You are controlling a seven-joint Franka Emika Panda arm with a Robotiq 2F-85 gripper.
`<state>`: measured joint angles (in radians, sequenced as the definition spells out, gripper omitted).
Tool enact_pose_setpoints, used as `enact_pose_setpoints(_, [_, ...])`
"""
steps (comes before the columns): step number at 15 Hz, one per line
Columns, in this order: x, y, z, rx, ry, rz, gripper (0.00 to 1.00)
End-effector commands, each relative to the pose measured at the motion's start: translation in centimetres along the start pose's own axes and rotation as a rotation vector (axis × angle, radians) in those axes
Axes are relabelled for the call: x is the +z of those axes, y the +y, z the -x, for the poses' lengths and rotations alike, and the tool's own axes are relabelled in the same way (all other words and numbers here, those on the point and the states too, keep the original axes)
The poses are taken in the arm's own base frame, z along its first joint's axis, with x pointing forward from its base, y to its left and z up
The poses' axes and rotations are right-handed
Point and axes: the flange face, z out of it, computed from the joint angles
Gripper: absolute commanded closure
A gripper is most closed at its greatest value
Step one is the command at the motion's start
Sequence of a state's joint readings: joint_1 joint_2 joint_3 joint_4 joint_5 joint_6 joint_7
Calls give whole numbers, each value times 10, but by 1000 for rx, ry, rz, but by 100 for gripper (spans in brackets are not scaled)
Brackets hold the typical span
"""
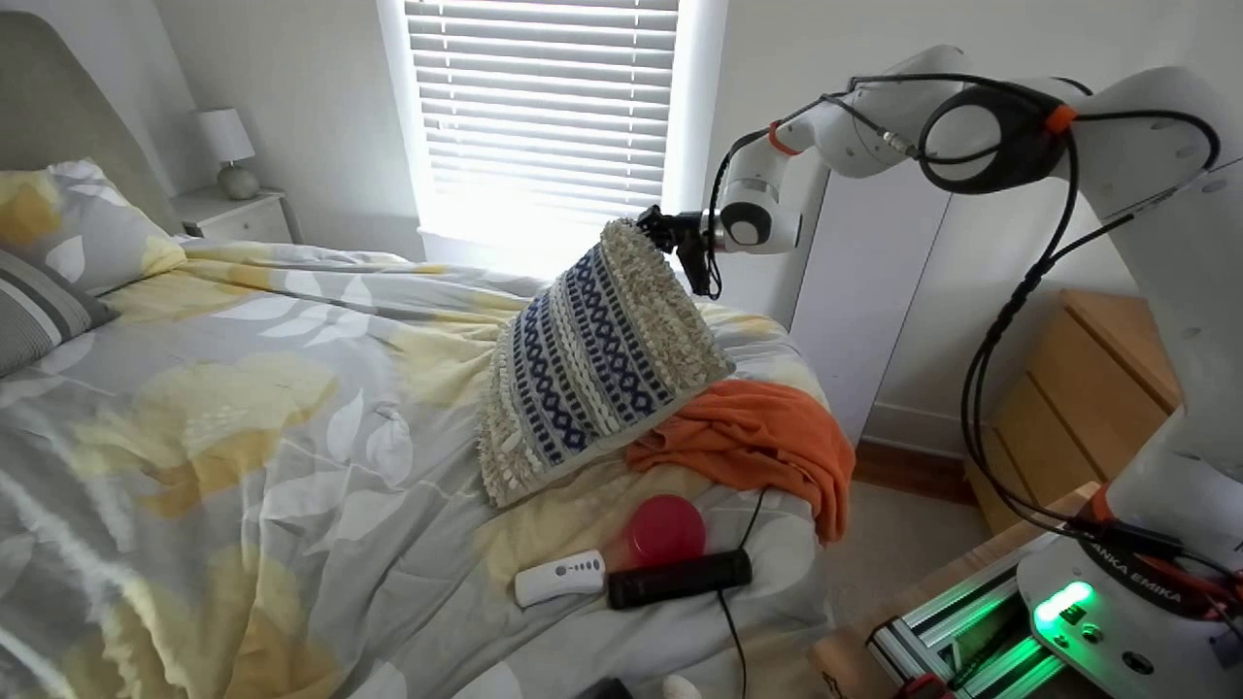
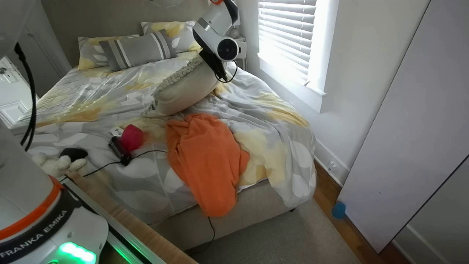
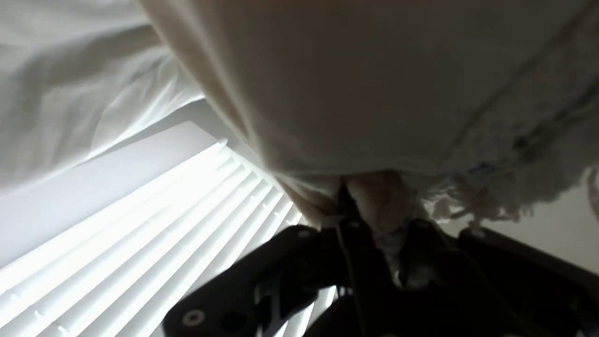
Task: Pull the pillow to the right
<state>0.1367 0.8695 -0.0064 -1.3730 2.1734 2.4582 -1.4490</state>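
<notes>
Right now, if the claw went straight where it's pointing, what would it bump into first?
Probably the pillow: the claw is pinching its top corner, so it would push into that first. What it would meet beyond, I can't tell.

- Pillow (image 1: 587, 361), centre of the frame in an exterior view: bands of navy-blue diamonds and dashes on white, cream borders at both ends.
- Bedspread (image 1: 291, 466), left half of that frame: grey, with yellow flowers and white leaves.
- Cloth (image 1: 772, 437), right of centre: plain orange.
- Cushion (image 1: 49, 316), left edge: grey with white stripes.
- Round object (image 1: 666, 529), lower centre: pinkish red.
- Remote (image 1: 544, 582), lower centre: white.
- Gripper (image 1: 653, 228), upper centre: black.
</notes>
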Motion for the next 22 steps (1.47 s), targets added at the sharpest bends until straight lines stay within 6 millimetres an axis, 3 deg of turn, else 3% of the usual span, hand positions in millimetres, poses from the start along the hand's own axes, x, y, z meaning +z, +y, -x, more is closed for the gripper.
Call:
enact_pose_setpoints(1, [-3, 13, -61, 9, 163, 56, 97])
enact_pose_setpoints(5, [-48, 47, -117, -38, 249, 197, 97])
enact_pose_setpoints(8, [-87, 77, -145, -66, 287, 321, 97])
enact_pose_setpoints(12, [-126, 117, -149, -52, 250, 458, 97])
enact_pose_setpoints(17, [-148, 143, -134, 17, 60, 515, 97])
enact_pose_setpoints(22, [-172, 151, -166, 88, -16, 598, 97])
